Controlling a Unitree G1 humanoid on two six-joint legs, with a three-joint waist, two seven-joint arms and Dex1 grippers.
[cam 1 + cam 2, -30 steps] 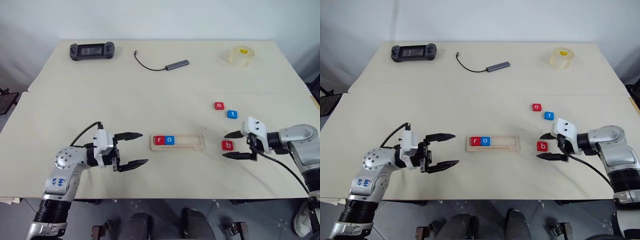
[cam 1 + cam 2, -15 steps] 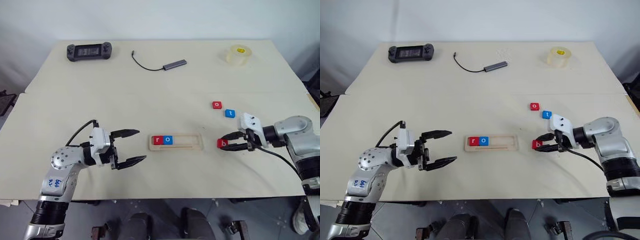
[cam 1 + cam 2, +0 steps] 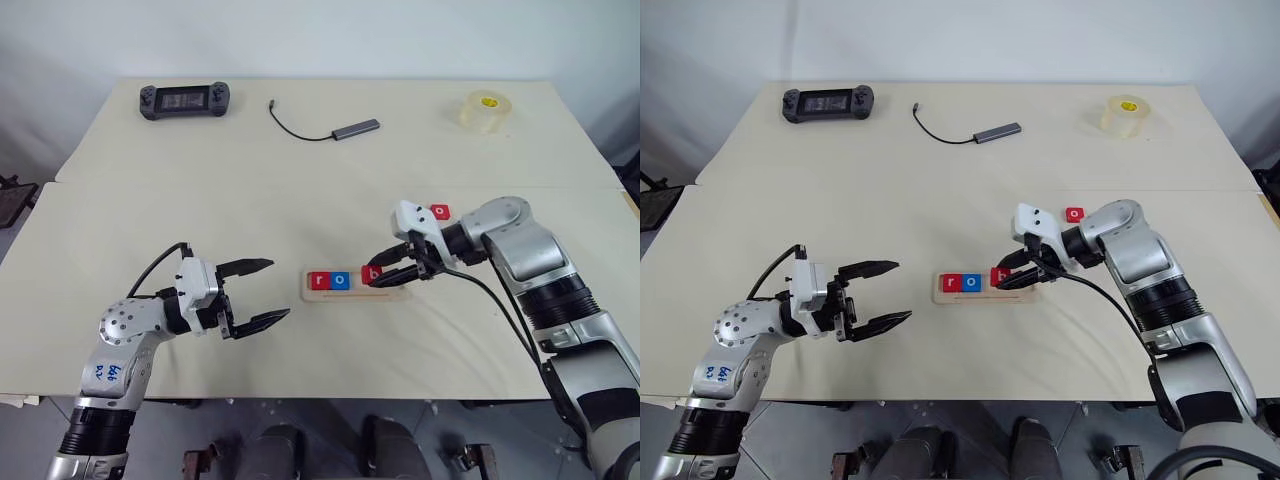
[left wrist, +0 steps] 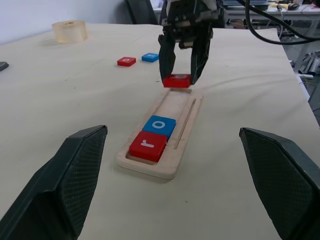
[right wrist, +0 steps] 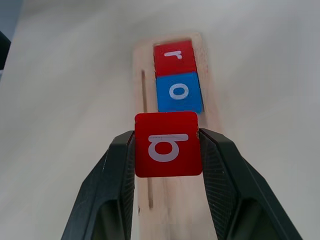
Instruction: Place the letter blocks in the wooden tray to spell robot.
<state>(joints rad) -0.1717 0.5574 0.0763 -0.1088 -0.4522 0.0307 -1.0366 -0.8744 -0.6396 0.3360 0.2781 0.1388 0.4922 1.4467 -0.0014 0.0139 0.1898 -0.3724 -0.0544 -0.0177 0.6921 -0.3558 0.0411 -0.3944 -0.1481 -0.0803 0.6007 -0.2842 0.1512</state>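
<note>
The wooden tray [image 3: 392, 293] lies at the table's centre front with a red r block [image 3: 319, 281] and a blue o block [image 3: 340, 281] in its left end. My right gripper [image 3: 385, 270] is shut on the red b block [image 5: 168, 144], holding it just above the tray, right of the blue o. A red o block [image 3: 440, 211] lies further right, by my right arm, with the blue t block [image 4: 150, 57] beside it. My left gripper [image 3: 270, 290] stands open and empty left of the tray.
A black game controller [image 3: 184, 100] sits at the back left. A grey USB adapter [image 3: 355, 129] with its cable lies at the back centre. A roll of clear tape [image 3: 482, 110] stands at the back right.
My right gripper shut on the red b block, lifted it and carried it left to the tray. The left gripper stayed where it was.
</note>
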